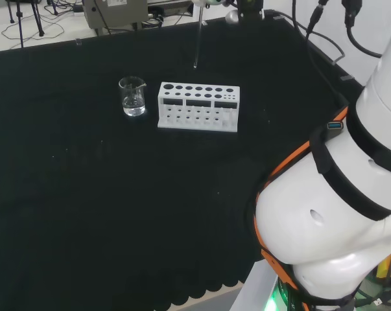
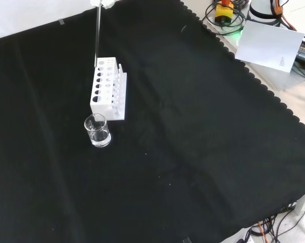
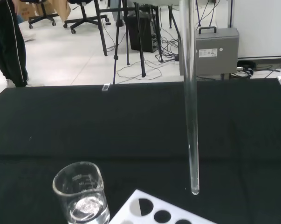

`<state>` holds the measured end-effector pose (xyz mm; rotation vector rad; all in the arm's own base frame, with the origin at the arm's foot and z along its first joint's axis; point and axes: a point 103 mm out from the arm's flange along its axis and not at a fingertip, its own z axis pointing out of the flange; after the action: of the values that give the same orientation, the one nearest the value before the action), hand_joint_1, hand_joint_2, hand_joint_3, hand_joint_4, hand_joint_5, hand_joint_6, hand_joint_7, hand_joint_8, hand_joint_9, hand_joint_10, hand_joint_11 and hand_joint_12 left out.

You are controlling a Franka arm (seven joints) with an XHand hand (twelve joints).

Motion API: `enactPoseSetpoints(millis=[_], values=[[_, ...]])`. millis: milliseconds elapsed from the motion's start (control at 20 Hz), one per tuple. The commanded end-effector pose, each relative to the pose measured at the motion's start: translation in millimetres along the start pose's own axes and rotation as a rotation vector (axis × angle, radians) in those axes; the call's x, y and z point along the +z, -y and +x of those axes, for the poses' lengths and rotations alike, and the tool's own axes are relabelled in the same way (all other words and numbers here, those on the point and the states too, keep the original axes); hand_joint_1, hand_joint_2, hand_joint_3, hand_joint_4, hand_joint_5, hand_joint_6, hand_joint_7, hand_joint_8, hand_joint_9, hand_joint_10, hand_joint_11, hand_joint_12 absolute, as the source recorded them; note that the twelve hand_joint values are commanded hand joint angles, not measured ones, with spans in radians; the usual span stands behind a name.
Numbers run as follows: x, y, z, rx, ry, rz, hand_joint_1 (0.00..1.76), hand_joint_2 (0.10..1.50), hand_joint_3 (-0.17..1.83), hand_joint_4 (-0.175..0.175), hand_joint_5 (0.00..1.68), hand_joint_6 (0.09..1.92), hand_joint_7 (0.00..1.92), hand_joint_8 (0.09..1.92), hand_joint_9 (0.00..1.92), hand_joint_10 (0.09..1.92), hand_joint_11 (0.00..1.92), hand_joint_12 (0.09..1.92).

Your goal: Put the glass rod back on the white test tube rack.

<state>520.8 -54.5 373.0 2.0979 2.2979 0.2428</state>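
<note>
Found the glass rod [image 2: 97,35] hanging nearly upright straight below the hand [image 2: 104,3], with its lower tip in the air, a little above the top plate of the white test tube rack [image 2: 107,88] and not yet inside any hole. Could tell that the fingers were clamped on the rod, in spite of the picture edge cutting the hand. Noticed a small beaker [image 2: 97,130] with a little clear liquid just beside the rack's end, apart from the rod. Judged the step in hand as the lining up of the tip over one hole. To do it well, needed to keep the rod vertical, to bring the tip exactly over a hole near the rack's end below the hand, and then to lower straight and slowly; otherwise risked hitting the plate between holes, tipping the light rack or slipping toward the beaker
</note>
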Motion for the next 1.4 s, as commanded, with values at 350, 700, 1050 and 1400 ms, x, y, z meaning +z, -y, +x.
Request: enactPoseSetpoints(millis=[350,700,1050,1400], values=[[1.5,23.6,4.3,-0.009,0.014,-0.014,1.3,1.1,-0.15,-0.175,1.34,0.09,1.17,1.02,1.82,0.68,1.54,1.0],[14.3,58.5,14.5,-0.022,-0.01,0.018,1.3,1.1,-0.14,-0.175,1.34,0.09,1.17,1.02,1.82,0.69,1.54,1.0],[22.9,43.4,25.8,-0.03,0.013,0.042,1.3,1.1,-0.14,-0.175,1.34,0.09,1.17,1.02,1.82,0.69,1.54,1.0],[22.5,39.5,28.5,-0.036,-0.01,0.034,1.3,1.1,-0.14,-0.175,1.34,0.09,1.17,1.02,1.82,0.69,1.54,1.0]])
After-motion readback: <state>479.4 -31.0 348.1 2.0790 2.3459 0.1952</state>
